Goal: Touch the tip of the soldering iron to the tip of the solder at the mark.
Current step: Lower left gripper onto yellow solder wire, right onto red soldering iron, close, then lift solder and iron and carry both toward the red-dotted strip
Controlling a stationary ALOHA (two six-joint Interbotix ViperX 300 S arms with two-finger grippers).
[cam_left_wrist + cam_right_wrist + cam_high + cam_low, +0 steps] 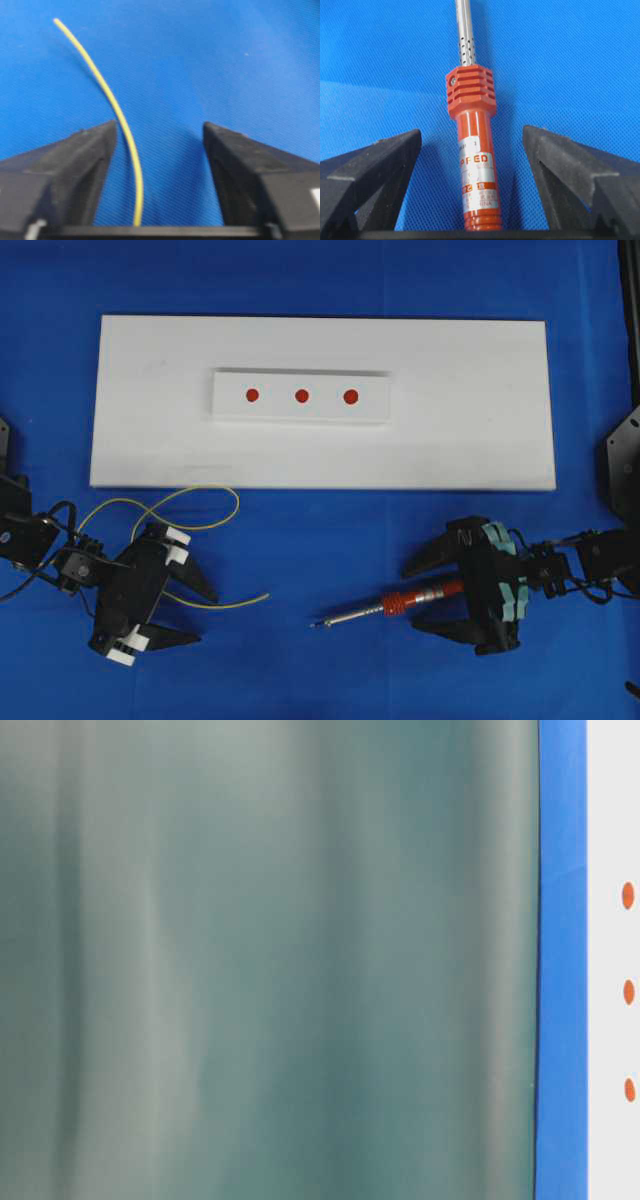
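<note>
Between the spread jaws of the right gripper (432, 592) lies the soldering iron (395, 604), flat on the blue worktop (320, 570). In the right wrist view its red-orange handle (475, 165) sits midway between the two black fingers (375, 170), with blue cloth showing on both sides, so neither finger touches it. The ribbed collar lies just past the fingertips, and the perforated silver shaft (465, 35) runs on away from the gripper. From overhead, the shaft ends in a dark tip (318, 623) pointing toward the left gripper, well short of it.

The left gripper (195, 615) also has its jaws parted. The yellow solder wire (117, 110) passes between them close beside one finger (65, 170); whether it touches that finger cannot be told, and the other finger stands clear of it. The wire's free end (56, 21) curves out beyond the fingertips over the cloth. Overhead, the rest of the wire loops between this gripper and the near edge of the white board (480, 440).

The white board lies beyond both grippers, apart from the iron. On its middle rests a smaller white block (300, 415) carrying three red marks (301, 395) in a row. The table-level view is mostly blocked by a blurred grey-green surface.
</note>
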